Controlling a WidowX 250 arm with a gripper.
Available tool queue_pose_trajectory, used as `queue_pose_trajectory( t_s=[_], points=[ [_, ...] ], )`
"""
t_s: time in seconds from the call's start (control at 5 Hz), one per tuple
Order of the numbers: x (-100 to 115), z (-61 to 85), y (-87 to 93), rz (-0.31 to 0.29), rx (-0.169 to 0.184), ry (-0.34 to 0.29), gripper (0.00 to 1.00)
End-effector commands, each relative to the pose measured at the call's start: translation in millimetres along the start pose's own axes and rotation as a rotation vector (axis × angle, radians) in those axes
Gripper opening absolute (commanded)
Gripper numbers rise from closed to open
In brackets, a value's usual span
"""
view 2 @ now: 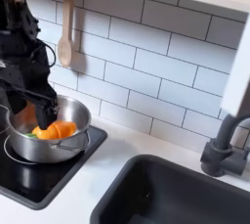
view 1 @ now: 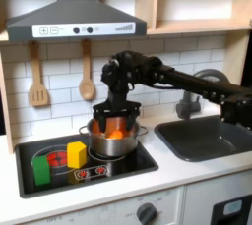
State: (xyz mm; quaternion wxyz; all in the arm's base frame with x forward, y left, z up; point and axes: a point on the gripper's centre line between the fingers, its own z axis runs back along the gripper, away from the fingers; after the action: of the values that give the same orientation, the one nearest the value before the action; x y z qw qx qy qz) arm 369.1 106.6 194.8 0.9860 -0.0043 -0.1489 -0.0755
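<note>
A silver pot [view 1: 113, 142] stands on the black stove top [view 1: 59, 175]. Inside it lies an orange vegetable-like piece [view 1: 114, 129], which shows a green end in the second exterior view [view 2: 57, 130]. My black gripper [view 1: 112, 121] hangs straight down over the pot's mouth, its fingers spread to either side of the orange piece. In the second exterior view the gripper [view 2: 29, 112] reaches the pot's [view 2: 61, 150] rim at the left, with the orange piece just beside and below the fingers. It looks open with nothing lifted.
A green block [view 1: 41, 168] and a yellow block [view 1: 76, 153] stand on the stove left of the pot. A wooden slotted spatula and a wooden spoon hang on the tiled wall. The sink [view 1: 212, 137] and faucet [view 2: 227, 150] lie to the right.
</note>
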Motion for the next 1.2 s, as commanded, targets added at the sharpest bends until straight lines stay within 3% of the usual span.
queue_pose_trajectory(
  t_s=[0.0, 0.2, 0.6, 1.0],
  points=[
    [5, -11.5, 7.4, -0.019, 0.021, 0.009, 1.0],
    [3, -16.4, 16.9, 0.004, 0.038, 0.021, 1.0],
    [8, -21.5, 18.4, 0.01, 0.053, 0.032, 1.0],
    [17, -23.8, 32.9, 0.061, 0.077, 0.032, 1.0]
  ],
)
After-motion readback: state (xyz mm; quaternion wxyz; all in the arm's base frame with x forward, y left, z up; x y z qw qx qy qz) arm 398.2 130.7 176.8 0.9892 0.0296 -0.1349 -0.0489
